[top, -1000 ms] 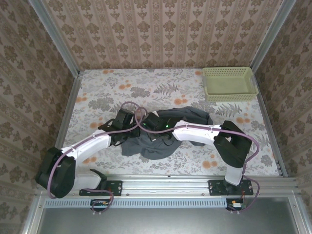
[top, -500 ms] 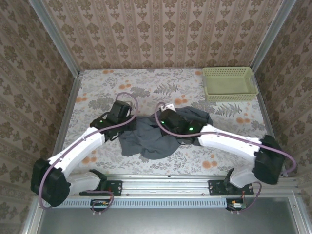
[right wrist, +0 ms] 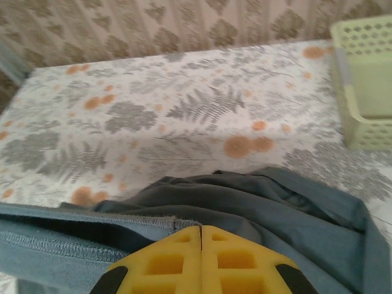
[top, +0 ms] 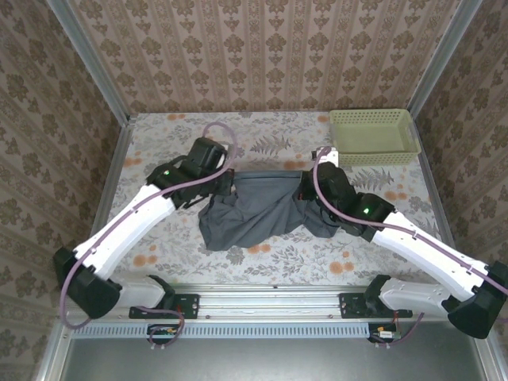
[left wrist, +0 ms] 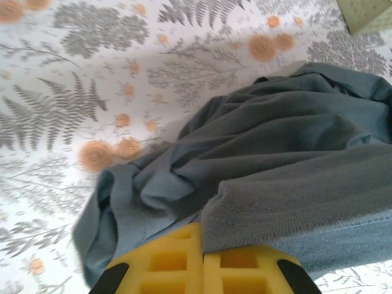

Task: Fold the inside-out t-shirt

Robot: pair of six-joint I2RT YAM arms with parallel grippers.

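Observation:
The inside-out t-shirt (top: 258, 208), dark slate blue-grey, hangs stretched between my two grippers over the middle of the floral table, its lower part sagging in folds toward the near left. My left gripper (top: 225, 182) is shut on the shirt's left upper edge. In the left wrist view a ribbed hem of the shirt (left wrist: 294, 196) is pinched between the yellow fingers of that gripper (left wrist: 202, 240). My right gripper (top: 306, 190) is shut on the right upper edge. In the right wrist view the stitched hem of the shirt (right wrist: 79, 236) runs into the closed gripper (right wrist: 201, 231).
A pale green basket (top: 373, 136) sits at the far right corner of the table, also seen in the right wrist view (right wrist: 364, 92). Patterned walls and metal rails enclose the table. Floral tabletop (top: 175, 135) lies bare at the far left.
Both arms have lifted their grippers, and the right one has moved off to the right. The shirt, bunched between them a second ago, is now pulled taut along its top edge.

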